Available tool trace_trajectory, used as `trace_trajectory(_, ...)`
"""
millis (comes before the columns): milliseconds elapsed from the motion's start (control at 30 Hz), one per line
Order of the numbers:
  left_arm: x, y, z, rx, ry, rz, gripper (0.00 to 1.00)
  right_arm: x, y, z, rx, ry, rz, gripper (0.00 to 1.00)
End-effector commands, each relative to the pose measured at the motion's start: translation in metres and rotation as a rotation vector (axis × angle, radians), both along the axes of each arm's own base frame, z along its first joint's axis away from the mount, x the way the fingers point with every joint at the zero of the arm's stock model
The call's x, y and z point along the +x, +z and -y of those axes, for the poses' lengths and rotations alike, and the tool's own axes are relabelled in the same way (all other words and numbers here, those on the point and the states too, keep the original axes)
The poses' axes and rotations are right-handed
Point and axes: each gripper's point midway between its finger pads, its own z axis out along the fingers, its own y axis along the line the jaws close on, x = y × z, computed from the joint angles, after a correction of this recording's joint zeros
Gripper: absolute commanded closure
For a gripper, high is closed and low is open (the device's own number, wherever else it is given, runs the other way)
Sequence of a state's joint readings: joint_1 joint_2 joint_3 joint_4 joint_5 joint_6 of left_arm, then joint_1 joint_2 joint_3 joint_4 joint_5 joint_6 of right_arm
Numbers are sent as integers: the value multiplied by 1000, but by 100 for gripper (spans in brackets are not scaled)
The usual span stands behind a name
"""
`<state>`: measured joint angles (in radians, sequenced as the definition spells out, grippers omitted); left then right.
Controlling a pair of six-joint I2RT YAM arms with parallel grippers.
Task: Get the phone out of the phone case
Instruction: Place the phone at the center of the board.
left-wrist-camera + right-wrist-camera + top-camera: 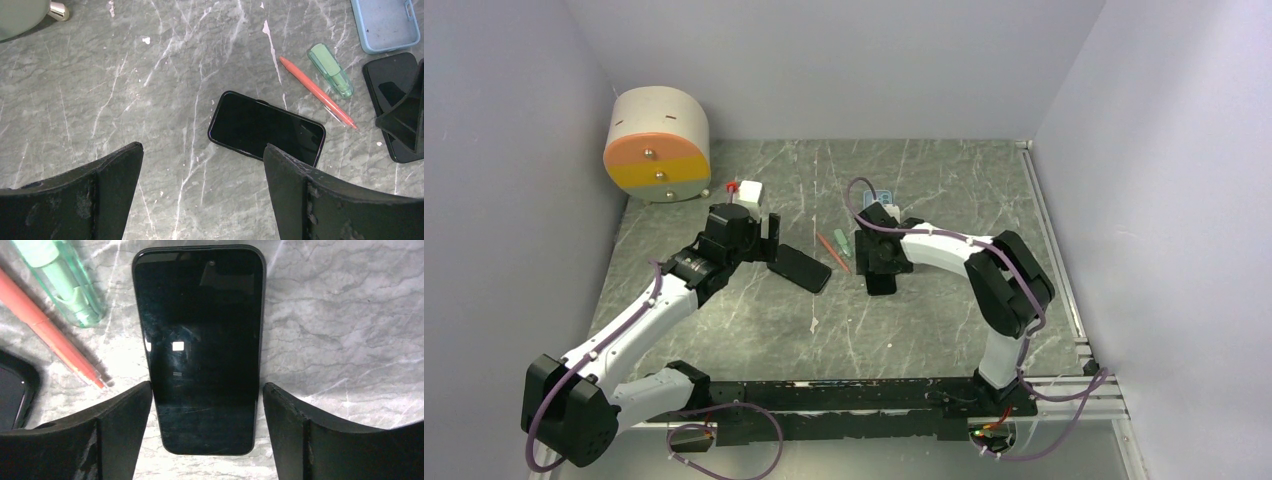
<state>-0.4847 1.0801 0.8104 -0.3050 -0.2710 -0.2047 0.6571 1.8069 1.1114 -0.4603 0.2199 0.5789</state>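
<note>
A bare black phone (200, 340) lies flat on the marble table, screen up. My right gripper (207, 386) stands open astride its near end, with a thin gap on each side. From above, the right gripper (880, 262) covers most of that phone (882, 285). A light blue phone case (385, 22) lies empty just beyond it. A second black slab with a raised rim (266, 129) lies mid-table; I cannot tell whether it is an empty case or a cased phone. My left gripper (202, 146) hovers open just short of it, holding nothing.
An orange pen (316, 91) and a green highlighter (330, 70) lie between the two black slabs. A cream drum with an orange and yellow face (657, 145) stands at the back left, with a small white block (750, 192) beside it. Walls enclose the table.
</note>
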Motion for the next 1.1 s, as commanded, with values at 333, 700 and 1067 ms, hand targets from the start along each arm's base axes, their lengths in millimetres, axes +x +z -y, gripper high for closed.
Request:
trace_trajectory(333, 7, 22, -1, -27, 27, 50, 6, 5, -4, 18, -66, -61, -25, 35)
trace_trajectory(700, 7, 21, -1, -28, 27, 47, 6, 18, -3, 20, -62, -38, -19, 31)
trace_trajectory(1067, 5, 12, -1, -69, 81, 4, 6, 21, 15, 9, -21, 64, 13, 7)
